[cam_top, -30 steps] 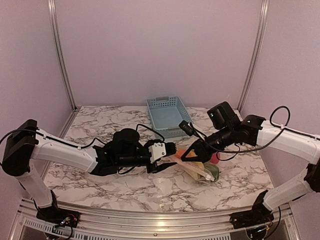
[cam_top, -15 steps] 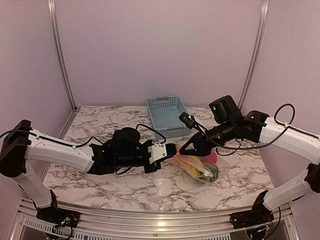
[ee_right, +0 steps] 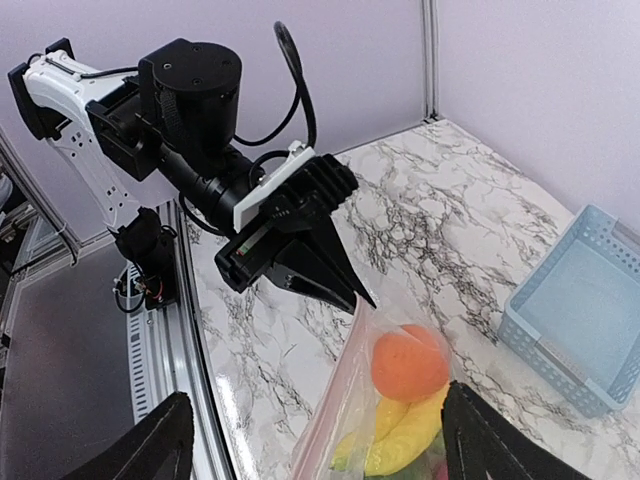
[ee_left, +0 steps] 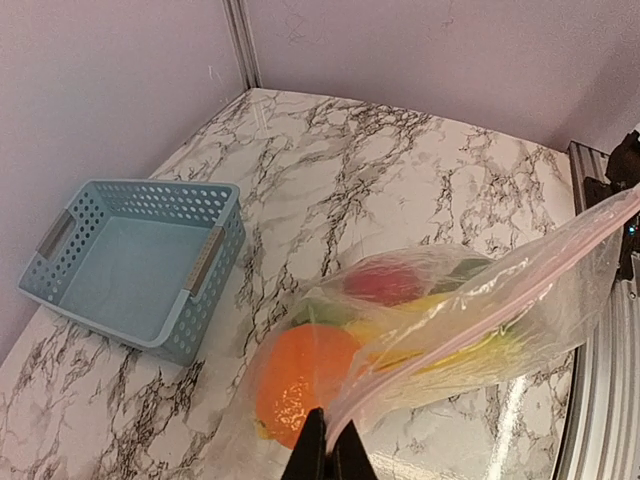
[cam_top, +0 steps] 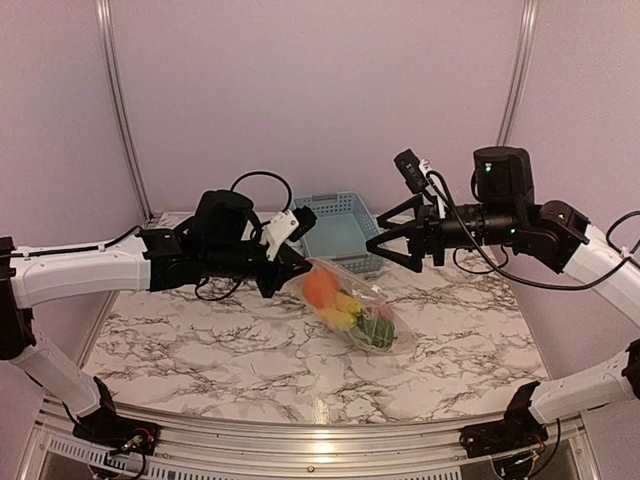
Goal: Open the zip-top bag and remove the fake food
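Findings. My left pincer [cam_top: 300, 268] is pressed together on one end of the bag [cam_top: 352, 306], pinching the zip strip [ee_left: 500, 310] at its corner. The bag hangs slantwise from that pinch over the table [cam_top: 200, 330], in front of the basket [cam_top: 335, 225]. I cannot tell whether its low end touches the marble. The toy food is all inside: an orange ball [cam_top: 320, 288] nearest my pinch, a banana [cam_top: 345, 308] below it, a red fruit [ee_left: 385, 282], and green pieces [cam_top: 378, 332] at the bottom. My right pincer [cam_top: 373, 232] is spread wide and holds nothing. It is in the air just beyond the bag's upper edge, apart from it.

Assessment. The strip looks sealed along the length I can see, so I judge that opening it is the step in hand.

Recommendation. Bring the right pincer onto the strip near the left pinch and take one lip only, above the seal. Pull the two lips apart squarely, not along the strip. Hold the left pinch firm; the load is heavy at the bottom and thin plastic may slip or tear.
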### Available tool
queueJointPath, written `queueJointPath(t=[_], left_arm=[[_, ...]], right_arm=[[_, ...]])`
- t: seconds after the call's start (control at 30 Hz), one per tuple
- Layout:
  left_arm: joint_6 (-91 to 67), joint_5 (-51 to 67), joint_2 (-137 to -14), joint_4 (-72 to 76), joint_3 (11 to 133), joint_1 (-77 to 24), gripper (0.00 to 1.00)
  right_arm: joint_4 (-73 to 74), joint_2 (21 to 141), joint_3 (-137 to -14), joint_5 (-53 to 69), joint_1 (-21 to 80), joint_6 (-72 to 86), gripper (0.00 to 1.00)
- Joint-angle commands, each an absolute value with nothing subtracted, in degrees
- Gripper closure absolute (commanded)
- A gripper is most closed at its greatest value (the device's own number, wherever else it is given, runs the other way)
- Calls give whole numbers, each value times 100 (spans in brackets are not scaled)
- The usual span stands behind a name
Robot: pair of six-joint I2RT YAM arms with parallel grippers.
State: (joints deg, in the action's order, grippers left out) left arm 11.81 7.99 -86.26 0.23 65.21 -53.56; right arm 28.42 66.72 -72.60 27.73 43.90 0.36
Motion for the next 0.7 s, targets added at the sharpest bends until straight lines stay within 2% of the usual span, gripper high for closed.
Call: queueJointPath(t=[0.0, 0.33, 0.67], left_arm=[[493, 1065, -8386, -1160, 7014, -5116, 100], [-48, 1343, -8385, -2124, 7842, -4880, 100], [-355, 1739, -8498, -2399, 8060, -4654, 100]], right_arm=[[2545, 6360, -7160, 2690, 4333, -228, 17], [1438, 6119, -5862, 3060, 4368, -355, 22], [160, 5802, -4736, 2752, 4447, -576, 22]])
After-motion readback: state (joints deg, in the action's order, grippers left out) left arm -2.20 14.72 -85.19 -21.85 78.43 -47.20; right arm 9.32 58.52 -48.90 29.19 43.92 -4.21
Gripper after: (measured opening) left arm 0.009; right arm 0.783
